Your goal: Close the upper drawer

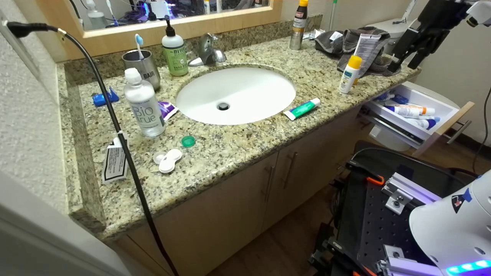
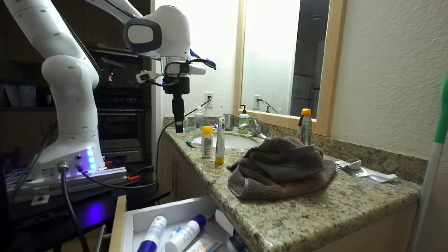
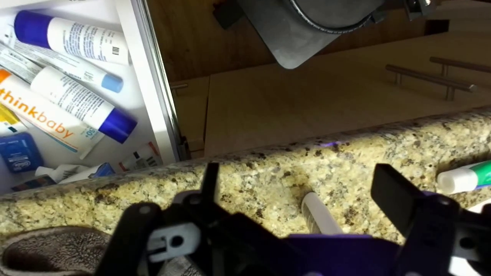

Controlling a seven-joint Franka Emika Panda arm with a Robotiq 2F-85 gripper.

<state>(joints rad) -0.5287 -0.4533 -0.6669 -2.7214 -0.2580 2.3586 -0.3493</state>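
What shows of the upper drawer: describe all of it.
The upper drawer stands pulled open, its inner end under the countertop. The front panel looks like light tan wood and bears a metallic bar handle; the interior is white, with a metallic rail along one side. Tubes and smaller items lie inside. The fingers are clear of it.

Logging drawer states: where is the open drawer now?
In the wrist view, the open drawer is at upper left, jutting from under the granite countertop.
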